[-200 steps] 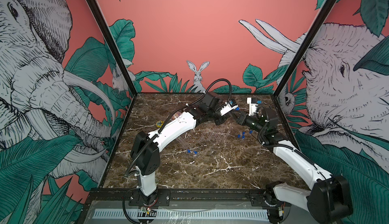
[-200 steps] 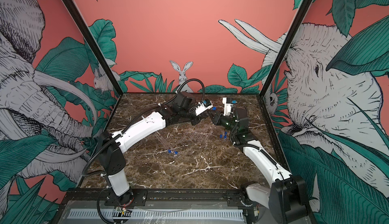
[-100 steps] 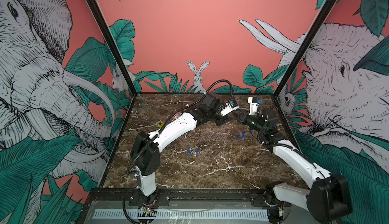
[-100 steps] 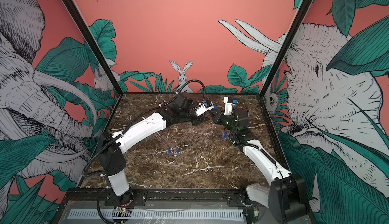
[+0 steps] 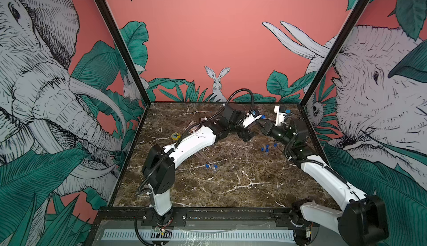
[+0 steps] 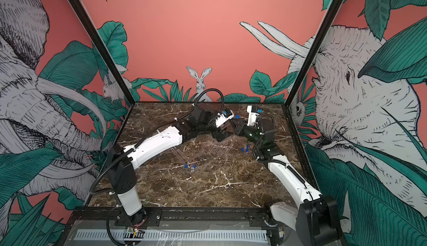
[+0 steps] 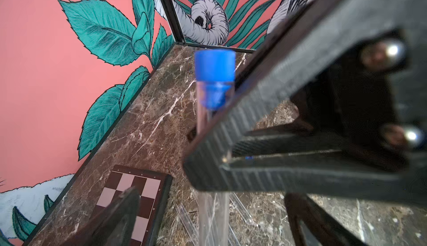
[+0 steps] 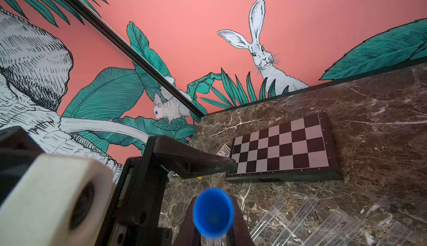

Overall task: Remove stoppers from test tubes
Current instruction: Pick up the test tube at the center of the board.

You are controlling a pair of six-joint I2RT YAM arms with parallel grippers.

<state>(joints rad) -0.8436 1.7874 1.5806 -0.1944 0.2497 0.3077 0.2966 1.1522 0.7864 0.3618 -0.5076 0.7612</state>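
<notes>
At the rear, right pincer [image 7: 205, 171] grips a test tube [image 7: 213, 214]; left pincer [image 5: 253, 129] gapes.

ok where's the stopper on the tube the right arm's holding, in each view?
Top view: stopper at the back, right of centre.
Top view: same spot.
Left wrist: stopper side-on, plugging the held tube.
Right wrist: stopper end-on, nearer than the chessboard.
Landmark: loose tubes lying flat, seen in all four.

You have: one brown, white-veined marble tabletop [image 5: 231, 187] [image 6: 208, 187], lower centre in both top views; one chessboard [image 8: 280, 147], flat on it; one small yellow toy piece [image 5: 175, 136], left of centre in a top view; one painted rabbit [image 5: 217, 83], centre of the pink back wall [image 5: 208, 37].
</notes>
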